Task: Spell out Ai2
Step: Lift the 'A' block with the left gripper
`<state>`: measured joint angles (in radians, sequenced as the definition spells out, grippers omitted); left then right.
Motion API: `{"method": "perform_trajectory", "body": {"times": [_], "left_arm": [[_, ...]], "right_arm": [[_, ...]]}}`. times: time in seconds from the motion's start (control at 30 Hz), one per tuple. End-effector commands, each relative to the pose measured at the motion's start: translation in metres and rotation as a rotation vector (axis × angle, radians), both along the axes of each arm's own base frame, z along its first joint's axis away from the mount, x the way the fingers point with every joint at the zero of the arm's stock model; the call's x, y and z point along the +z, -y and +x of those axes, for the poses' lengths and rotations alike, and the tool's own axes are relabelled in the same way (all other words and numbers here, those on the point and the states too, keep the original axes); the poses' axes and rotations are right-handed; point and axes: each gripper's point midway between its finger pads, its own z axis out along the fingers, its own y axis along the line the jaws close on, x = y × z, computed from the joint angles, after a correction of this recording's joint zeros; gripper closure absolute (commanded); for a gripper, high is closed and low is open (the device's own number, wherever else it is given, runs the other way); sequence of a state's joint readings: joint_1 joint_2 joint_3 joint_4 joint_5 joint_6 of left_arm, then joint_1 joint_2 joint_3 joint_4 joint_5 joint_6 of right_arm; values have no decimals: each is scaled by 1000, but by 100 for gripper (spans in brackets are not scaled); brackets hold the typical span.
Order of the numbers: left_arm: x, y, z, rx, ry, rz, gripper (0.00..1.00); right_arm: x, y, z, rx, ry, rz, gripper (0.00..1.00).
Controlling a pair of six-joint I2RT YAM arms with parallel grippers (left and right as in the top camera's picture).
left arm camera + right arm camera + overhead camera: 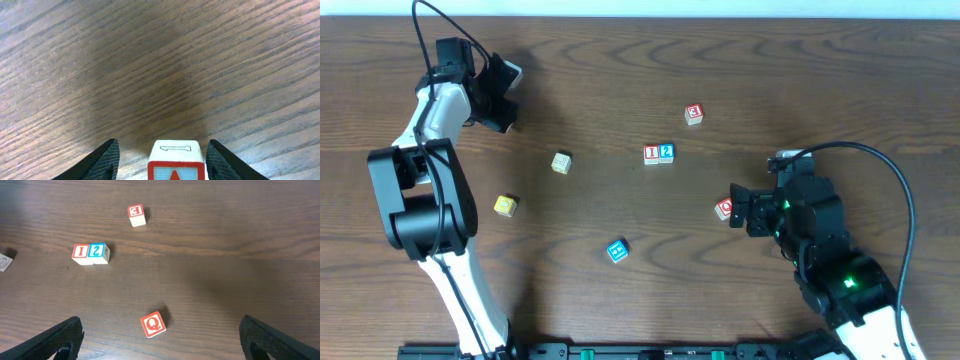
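Open around "A" cube [176, 167], left gripper [161, 150], "I" [651, 154] touching "2" [666, 153]

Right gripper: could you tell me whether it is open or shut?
Open: the right gripper has its fingers far apart, clear of the Q cube between them.

- "A" cube [176, 165]: red-edged white face with a red A, cut off at the bottom centre of the left wrist view.
- "I" cube [651, 154]: red-edged, upright, centre-right of the overhead frame.
- "2" cube [666, 153]: blue-edged, touching the "I" cube's right side.
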<state>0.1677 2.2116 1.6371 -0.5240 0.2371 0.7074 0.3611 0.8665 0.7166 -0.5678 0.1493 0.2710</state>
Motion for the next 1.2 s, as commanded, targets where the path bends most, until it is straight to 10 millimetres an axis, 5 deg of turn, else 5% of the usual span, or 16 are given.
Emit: {"method": "perform_trajectory", "body": {"times": [0.0,1.17], "left_arm": [[-6,1,3,-3,-3,-22,43],[-7,2,-2,36,-34,-35,64]], "right_arm": [[-2,2,-1,-15,-6,8,1],[-2,2,-1,-15,-6,8,1]]}}
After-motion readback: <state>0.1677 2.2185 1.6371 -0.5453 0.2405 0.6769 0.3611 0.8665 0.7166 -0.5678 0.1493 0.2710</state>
